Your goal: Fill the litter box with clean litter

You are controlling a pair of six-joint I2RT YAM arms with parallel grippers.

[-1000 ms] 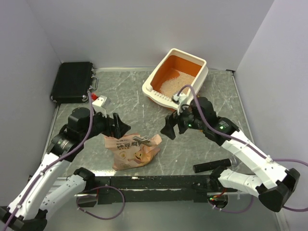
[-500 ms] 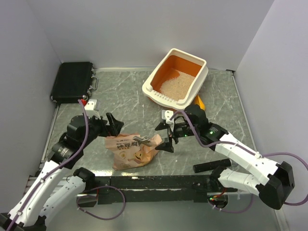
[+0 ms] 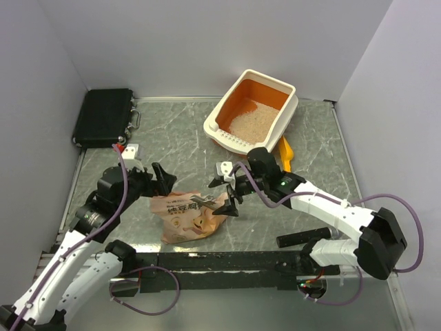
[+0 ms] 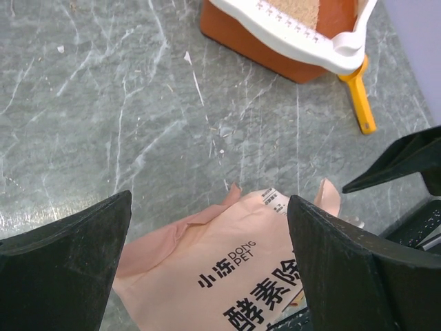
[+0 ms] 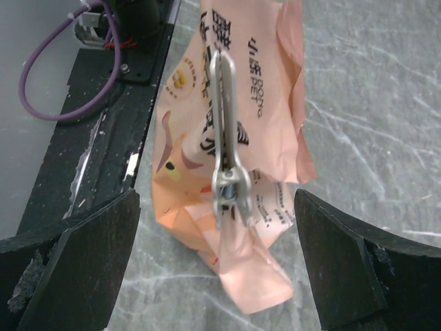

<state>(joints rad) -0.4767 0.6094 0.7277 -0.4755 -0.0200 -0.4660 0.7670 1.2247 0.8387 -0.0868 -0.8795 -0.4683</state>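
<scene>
1. The litter box [image 3: 227, 134] sits at the back of the table [image 3: 172, 138], turned at an angle. Its slotted rim faces the arms and its far end is close to the back wall.
2. The clean litter [image 3: 249, 118] lies inside it as a pale patch, with orange floor showing around it.
3. A yellow-orange scoop [image 3: 286, 155] lies on the table just beside the box's near right corner.
4. A stretch of bare marbled table separates the box from the peach-pink litter bag [image 3: 189, 215]. The bag lies flat near the front edge, just ahead of the black base rail [image 3: 227, 261].
5. A silvery metal clip [image 5: 224, 138] pinches the bag's right end.
6. The right gripper [image 3: 224, 195] reaches leftward, its arm stretched low across the table. Its jaws are spread wide on either side of the clipped end and hold nothing. Whether they touch the bag I cannot tell.
7. The left gripper [image 3: 165, 185] is bent forward and down over the bag's left end. It is also wide open and empty, with the bag's edge lying below its fingers [image 4: 62, 269].
8. A black case [image 3: 105, 116] fills the far left corner, well apart from both arms.
9. Walls close in the left, back and right sides.
</scene>
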